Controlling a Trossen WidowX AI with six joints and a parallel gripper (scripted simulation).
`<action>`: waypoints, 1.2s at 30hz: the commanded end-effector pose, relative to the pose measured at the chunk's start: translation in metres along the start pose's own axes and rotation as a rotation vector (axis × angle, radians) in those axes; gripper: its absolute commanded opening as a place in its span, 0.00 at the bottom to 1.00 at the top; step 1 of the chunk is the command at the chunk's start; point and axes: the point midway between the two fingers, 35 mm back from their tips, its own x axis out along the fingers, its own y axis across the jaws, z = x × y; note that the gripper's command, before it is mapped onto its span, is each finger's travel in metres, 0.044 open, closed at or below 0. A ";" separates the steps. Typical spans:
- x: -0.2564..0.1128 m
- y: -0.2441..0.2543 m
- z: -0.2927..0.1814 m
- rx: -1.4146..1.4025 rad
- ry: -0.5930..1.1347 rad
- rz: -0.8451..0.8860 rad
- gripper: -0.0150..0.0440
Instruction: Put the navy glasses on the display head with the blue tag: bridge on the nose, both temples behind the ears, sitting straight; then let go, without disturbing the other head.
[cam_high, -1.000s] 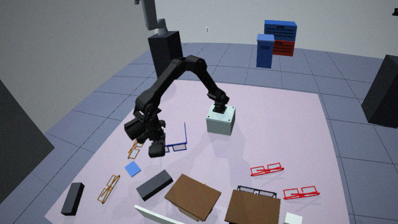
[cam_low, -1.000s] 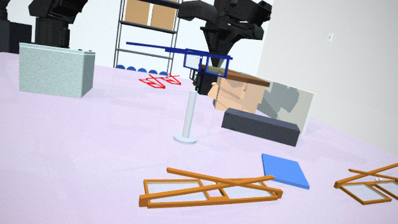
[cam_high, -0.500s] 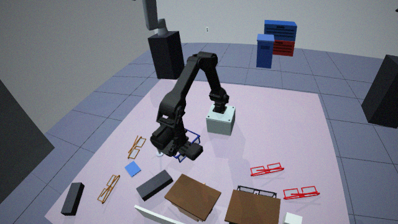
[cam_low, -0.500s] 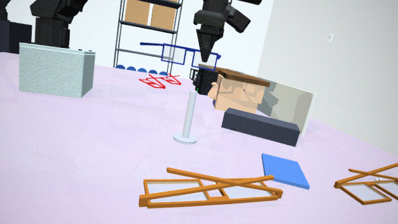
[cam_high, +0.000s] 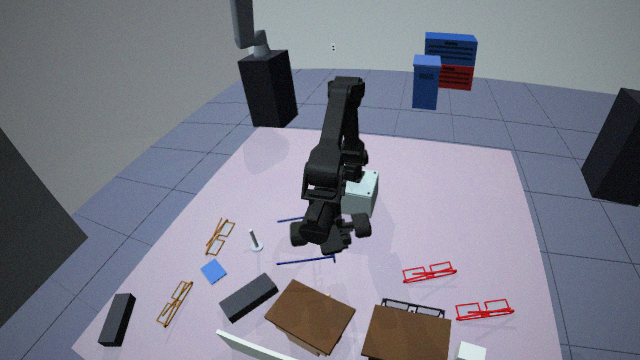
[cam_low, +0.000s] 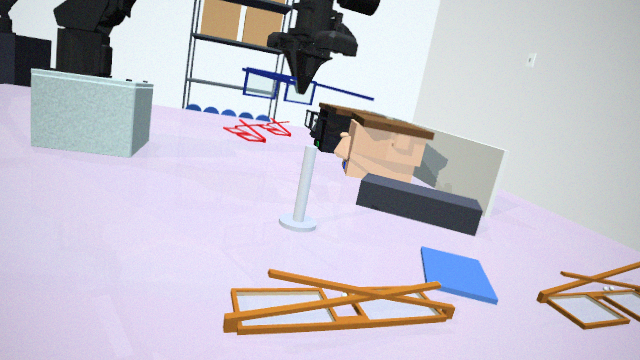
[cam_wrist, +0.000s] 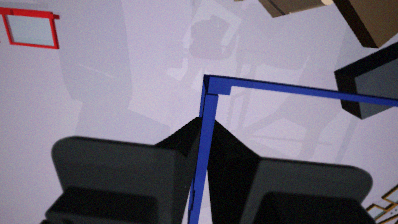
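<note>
My gripper (cam_high: 336, 248) (cam_low: 302, 92) (cam_wrist: 204, 124) is shut on the navy glasses (cam_high: 306, 260) (cam_low: 345, 91) (cam_wrist: 300, 91) by the front frame's top bar. They hang in the air, both temples open and pointing left in the top view, not toward the heads. The skin-coloured head (cam_high: 310, 317) (cam_low: 380, 155) with brown top stands in front of the gripper in the top view; its blue tag (cam_low: 344, 165) shows low on its face side. The other head (cam_high: 406, 332) (cam_low: 334, 131), with a green tag, stands beside it, black glasses (cam_low: 307, 120) at its face. Neither touches the navy glasses.
A grey post (cam_high: 253, 238) (cam_low: 305, 185), a dark block (cam_high: 248, 297) (cam_low: 419, 204) and a blue square (cam_high: 213, 271) (cam_low: 460, 275) stand or lie left of the heads. Orange glasses lie farther left, red ones right. A pale box (cam_high: 359, 197) (cam_low: 90, 115) stands behind the gripper.
</note>
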 end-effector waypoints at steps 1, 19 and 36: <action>-0.001 0.024 -0.001 -0.194 -0.006 0.005 0.25; 0.004 0.108 -0.021 -0.934 -0.013 0.015 0.25; 0.026 0.111 -0.021 -0.933 -0.049 -0.051 0.25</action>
